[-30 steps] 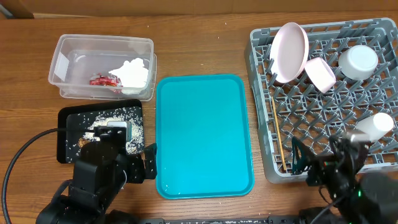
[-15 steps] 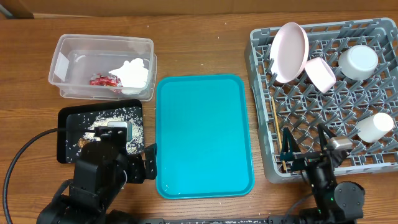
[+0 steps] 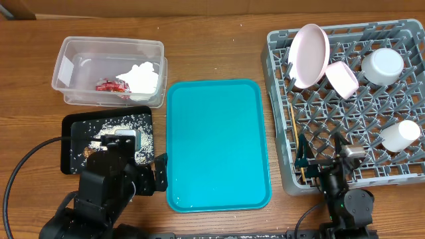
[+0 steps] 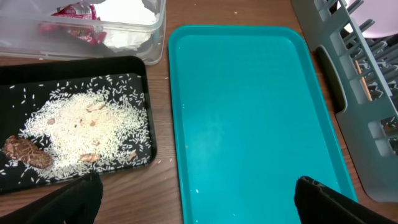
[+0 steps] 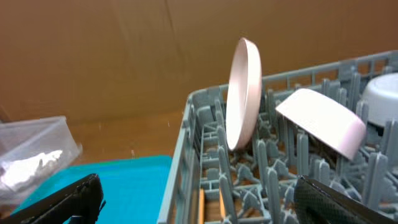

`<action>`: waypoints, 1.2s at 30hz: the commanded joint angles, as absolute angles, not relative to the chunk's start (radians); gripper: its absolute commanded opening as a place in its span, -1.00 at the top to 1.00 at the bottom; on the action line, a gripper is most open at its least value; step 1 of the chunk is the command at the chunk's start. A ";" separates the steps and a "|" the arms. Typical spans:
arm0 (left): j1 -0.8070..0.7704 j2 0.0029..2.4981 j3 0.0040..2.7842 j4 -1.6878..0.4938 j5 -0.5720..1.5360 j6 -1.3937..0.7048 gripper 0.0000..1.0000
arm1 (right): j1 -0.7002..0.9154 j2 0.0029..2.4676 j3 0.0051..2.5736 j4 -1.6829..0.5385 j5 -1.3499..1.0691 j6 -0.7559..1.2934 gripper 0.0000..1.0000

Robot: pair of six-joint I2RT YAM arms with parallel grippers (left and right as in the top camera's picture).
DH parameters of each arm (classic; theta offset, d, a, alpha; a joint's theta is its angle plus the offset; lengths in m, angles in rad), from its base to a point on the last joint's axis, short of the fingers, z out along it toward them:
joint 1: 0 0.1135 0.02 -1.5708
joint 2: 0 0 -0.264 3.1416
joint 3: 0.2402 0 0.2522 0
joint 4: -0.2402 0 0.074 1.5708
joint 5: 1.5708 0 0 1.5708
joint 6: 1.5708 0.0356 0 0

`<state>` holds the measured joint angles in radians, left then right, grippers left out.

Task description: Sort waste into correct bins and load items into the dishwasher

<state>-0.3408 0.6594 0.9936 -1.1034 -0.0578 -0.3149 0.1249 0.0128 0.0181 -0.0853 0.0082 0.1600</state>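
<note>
The clear tub [image 3: 73, 60] holds the red wrapper [image 3: 109, 85] and white tissue [image 3: 141, 78]. The black tray [image 3: 73, 162] holds rice [image 4: 87, 127] and a brown scrap [image 4: 25, 152]. The grey rack [image 3: 392, 176] holds the upright plate [image 3: 310, 55], the small white bowl [image 3: 342, 78], a pale round bowl [image 3: 383, 65], the cup [image 3: 400, 135] on its side and the chopsticks [image 3: 295, 143] along its left wall. My left gripper [image 4: 199, 205] is open and empty by the teal tray's near left edge. My right gripper [image 3: 323, 158] is open and empty over the rack's front, left of the cup.
The teal tray [image 3: 218, 143] lies bare between the black tray and the rack. In the right wrist view the plate [image 5: 244, 93] and small bowl [image 5: 323, 121] stand ahead. A black cable [image 3: 20, 172] loops at the front left.
My right arm has moved down and to the left, away from the cup, which stays lying in the rack. The left arm has not moved.
</note>
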 commanded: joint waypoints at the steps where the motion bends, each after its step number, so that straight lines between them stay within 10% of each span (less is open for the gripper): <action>1: -0.347 0.661 0.988 -1.104 -0.070 -0.326 -0.99 | 0.122 0.003 0.008 -0.082 0.022 0.160 -1.00; 36: -0.222 0.506 0.818 -0.968 -0.101 -0.179 -1.00 | 0.122 0.003 0.008 -0.082 0.022 0.160 -1.00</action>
<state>-0.2707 0.5972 0.9203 -1.0172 -0.1062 -0.2626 0.1249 0.0128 0.0181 -0.0868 0.0086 0.1604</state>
